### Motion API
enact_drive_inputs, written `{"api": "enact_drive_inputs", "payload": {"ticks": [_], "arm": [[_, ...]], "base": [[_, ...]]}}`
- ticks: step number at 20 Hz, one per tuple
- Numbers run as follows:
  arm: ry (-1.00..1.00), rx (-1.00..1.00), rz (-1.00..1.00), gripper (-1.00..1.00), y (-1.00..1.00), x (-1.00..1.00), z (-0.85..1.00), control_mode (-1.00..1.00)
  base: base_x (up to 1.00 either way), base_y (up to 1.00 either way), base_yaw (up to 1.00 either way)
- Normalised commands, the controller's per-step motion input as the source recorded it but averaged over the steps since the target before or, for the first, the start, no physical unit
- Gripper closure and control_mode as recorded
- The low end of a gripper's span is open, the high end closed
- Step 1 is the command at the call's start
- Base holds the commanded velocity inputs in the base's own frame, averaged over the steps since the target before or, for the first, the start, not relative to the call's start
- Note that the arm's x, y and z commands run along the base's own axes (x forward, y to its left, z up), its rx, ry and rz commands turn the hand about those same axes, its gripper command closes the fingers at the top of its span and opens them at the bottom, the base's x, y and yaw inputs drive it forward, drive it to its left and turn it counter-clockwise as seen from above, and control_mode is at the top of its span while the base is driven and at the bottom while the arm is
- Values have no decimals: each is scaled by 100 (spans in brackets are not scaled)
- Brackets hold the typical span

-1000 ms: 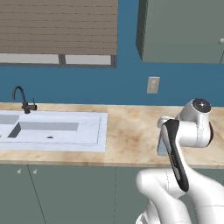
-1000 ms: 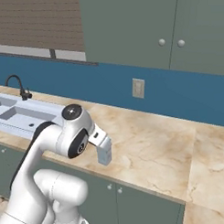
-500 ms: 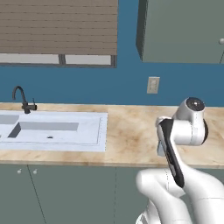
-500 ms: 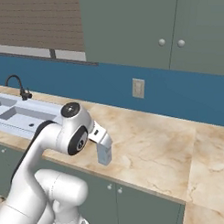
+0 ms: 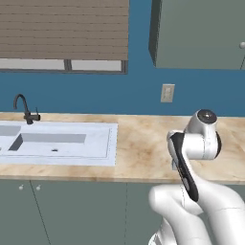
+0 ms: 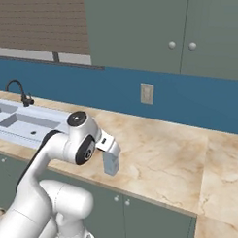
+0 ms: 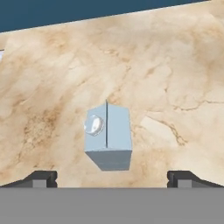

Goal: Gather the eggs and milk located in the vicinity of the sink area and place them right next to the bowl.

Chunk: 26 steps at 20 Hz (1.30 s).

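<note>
The milk (image 7: 108,138) is a pale grey-blue carton with a peaked top and a round cap, standing upright on the marble counter (image 7: 175,78). My gripper (image 7: 111,178) hovers straight above it, open, and its two dark fingertips (image 7: 41,178) are spread wider than the carton. From the right base view the white hand sits just over the milk (image 6: 111,163), near the counter's front edge. The white sink (image 5: 57,142) with its black faucet (image 5: 25,110) lies well to the left. The egg and the bowl are out of view.
A wall outlet (image 6: 147,93) sits on the blue backsplash behind the counter. Grey-green cabinets (image 6: 176,36) hang above, and window blinds (image 5: 62,28) hang over the sink. The counter stretches on to the right of the carton.
The arm's upper joint has shifted slightly while the hand stays over the carton. The milk has not moved.
</note>
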Motion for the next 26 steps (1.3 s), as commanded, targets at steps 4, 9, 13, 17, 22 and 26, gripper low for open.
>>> {"api": "enact_drive_inputs", "payload": {"ticks": [4,9,13,17,22,26], "arm": [[4,-1,4,-100,0,6,-15,-100],[3,-1,0,-100,0,6,-14,-100],[0,-2,0,-100,0,4,-18,-100],[0,-4,0,-100,0,5,-28,-100],[-2,-4,0,-100,0,18,-26,-100],[0,-1,1,-100,0,28,-16,-100]], "base": [[0,0,0],[0,0,0],[0,0,0],[0,0,0],[0,0,0],[0,0,0]]}}
